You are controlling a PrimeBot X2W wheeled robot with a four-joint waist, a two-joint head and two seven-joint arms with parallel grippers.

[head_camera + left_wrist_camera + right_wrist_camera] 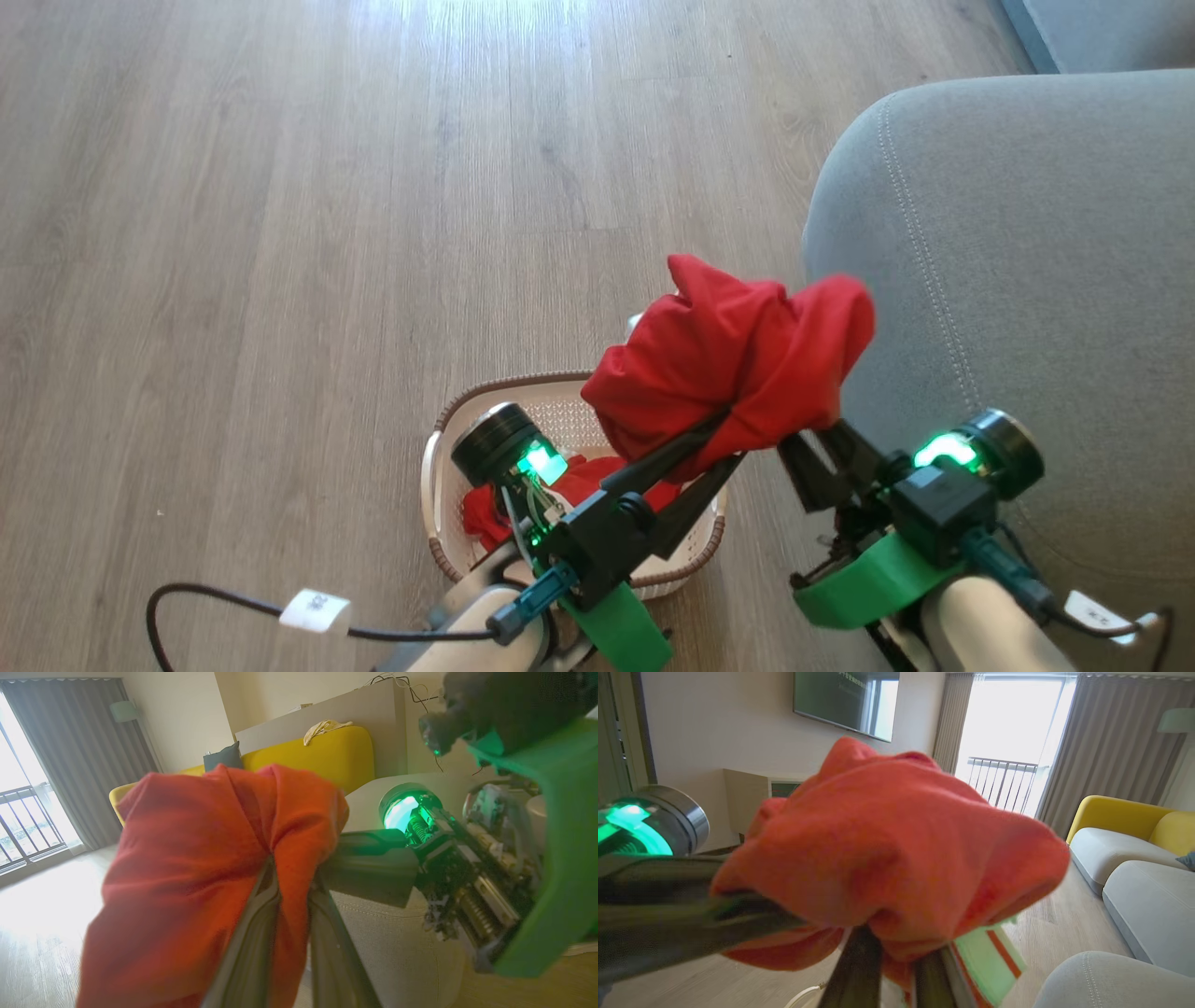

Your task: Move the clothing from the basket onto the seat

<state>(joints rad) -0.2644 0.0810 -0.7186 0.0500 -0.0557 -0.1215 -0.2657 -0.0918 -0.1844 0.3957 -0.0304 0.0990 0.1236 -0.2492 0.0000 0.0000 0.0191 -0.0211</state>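
Clothing: red garment with a pale green, red-striped part, soft, bunched into a rumpled mound. It is held aloft over the far corner of the basket, pinched between the pressed-together fingers of the left gripper and of the right gripper.

Second garment: red, crumpled, lying inside the basket, which is cream perforated plastic with a braided brown rim.

Seat: grey woven upholstery, rounded corner, pale stitching, just beside.

Risk: thin folds may be pulled from either pinch if the arms are parted, and the garment dropped short onto the wood floor.
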